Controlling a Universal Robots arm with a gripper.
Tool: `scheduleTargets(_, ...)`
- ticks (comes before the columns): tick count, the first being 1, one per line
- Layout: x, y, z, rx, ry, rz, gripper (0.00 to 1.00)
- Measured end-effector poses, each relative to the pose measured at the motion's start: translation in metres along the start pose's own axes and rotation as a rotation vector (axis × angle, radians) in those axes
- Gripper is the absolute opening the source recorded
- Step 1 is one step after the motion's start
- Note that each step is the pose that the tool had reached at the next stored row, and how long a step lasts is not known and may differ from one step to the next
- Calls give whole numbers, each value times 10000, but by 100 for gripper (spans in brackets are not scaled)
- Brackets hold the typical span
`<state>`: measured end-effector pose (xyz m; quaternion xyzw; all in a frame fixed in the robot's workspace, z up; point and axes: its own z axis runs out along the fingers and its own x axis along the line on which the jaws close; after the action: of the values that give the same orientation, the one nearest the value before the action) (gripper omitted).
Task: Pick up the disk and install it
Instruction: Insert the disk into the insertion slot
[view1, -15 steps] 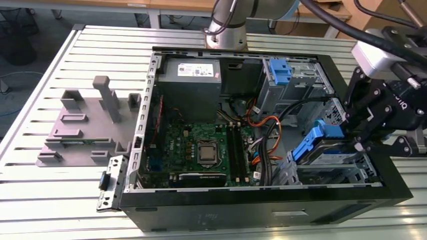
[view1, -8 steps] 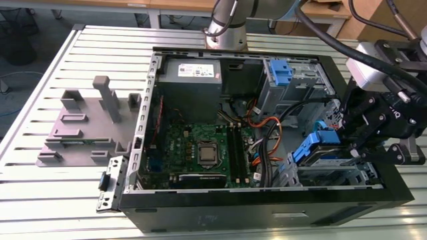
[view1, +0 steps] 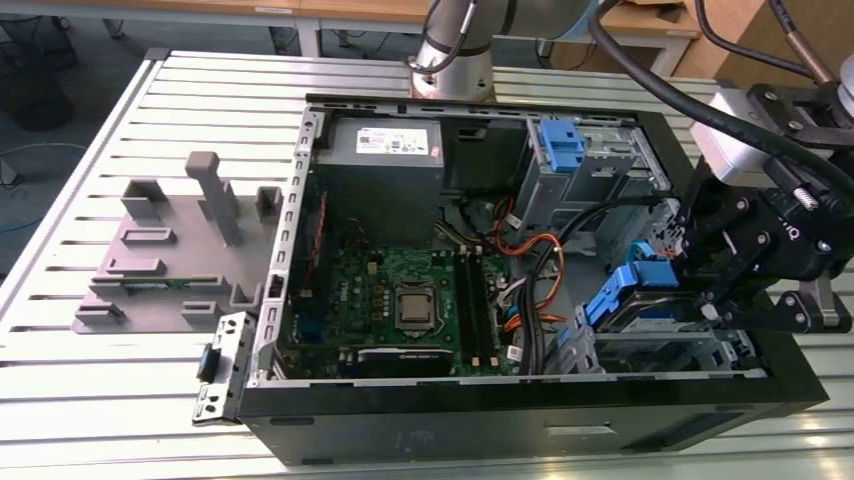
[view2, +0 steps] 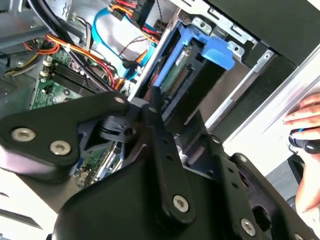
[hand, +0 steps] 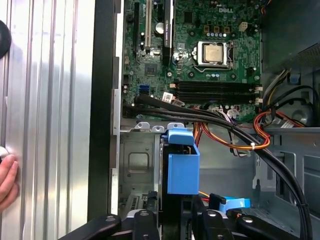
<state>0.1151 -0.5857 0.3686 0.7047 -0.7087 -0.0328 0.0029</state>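
Gripper: I have the gripper down inside the open computer case, at the drive bay on the exterior view's right. In the first wrist view its fingers sit on either side of the disk, pinching it edge-on.

Disk: the disk stands on its edge in the bay, its blue carrier bracket facing my camera. In the second wrist view the disk is partly down in the metal cage; I judge it is going in but not fully seated (I cannot see the bottom of the slot).

Neighbours: a bundle of black, orange and red cables crosses just beside the bay, with the motherboard beyond. A second blue latch stands further back.

Person: a hand rests on the slatted surface beside the case.

Risk one: if the disk is tilted against the cage rails, pushing could jam it or bend the bracket.

Risk two: the cables lie close enough to get pinched under the disk.

Risk three: the hand is near my arm's working space.
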Motion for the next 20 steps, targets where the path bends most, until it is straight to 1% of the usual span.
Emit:
scheduleTargets(1, 0, 0, 0, -1, -3, 1, 36)
scheduleTargets(2, -1, 0, 0, -1, -2, 1, 42)
scheduleTargets(11, -1, 0, -1, -2, 1, 1, 42)
scheduleTargets(13, -1, 0, -1, -1, 1, 1, 43)
scheduleTargets(14, -1, 0, -1, -1, 2, 1, 49)
scheduleTargets(18, -1, 0, 1, -2, 0, 1, 49)
scheduleTargets(19, -1, 9, 7, 5, -4, 2, 49)
scheduleTargets(20, 0, 20, 18, 28, -8, -4, 49)
